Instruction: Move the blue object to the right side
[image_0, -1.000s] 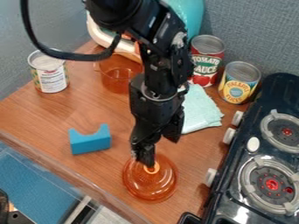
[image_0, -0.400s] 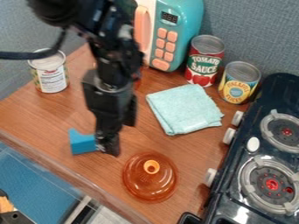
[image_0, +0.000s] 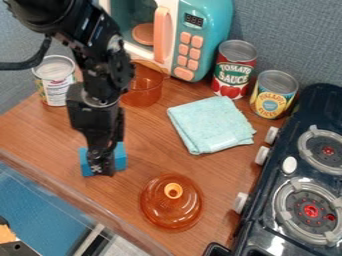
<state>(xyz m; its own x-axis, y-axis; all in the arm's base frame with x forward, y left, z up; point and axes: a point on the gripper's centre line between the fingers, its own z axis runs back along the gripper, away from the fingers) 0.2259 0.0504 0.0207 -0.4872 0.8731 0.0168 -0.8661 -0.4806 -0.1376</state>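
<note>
- My hand (image_0: 101, 170) points down over the middle of the blue block (image_0: 121, 158), in the left half of the camera view; I cannot tell whether it is released or clenched, nor whether it touches the block.
- The blue block shows to either side of my hand, resting on the wooden counter (image_0: 143, 155) (my own black parts hide its middle).
- Near my hand, below and to the right, sits a clear amber lid (image_0: 167, 210) with a pale orange knob (image_0: 174, 190) on top.
- Farther right of my hand, and a little above it, lies a folded light-teal cloth (image_0: 210, 125).
- Above my hand, slightly right, stands an amber pot (image_0: 145, 82), see-through, partly behind my arm.
- Beyond that pot, above and to the right of me, is the teal and white toy microwave (image_0: 207, 32), with peach buttons and a peach handle (image_0: 161, 35).
- Up and to my left is a can with a white label (image_0: 59, 90) (my arm passes just beside it).
- Well apart from my hand, up to the right, stand a red-labelled can (image_0: 234, 72) and a yellow-labelled can (image_0: 273, 97).
- Far to my right is the black stove (image_0: 267, 195), with two grey burners and white knobs.
</note>
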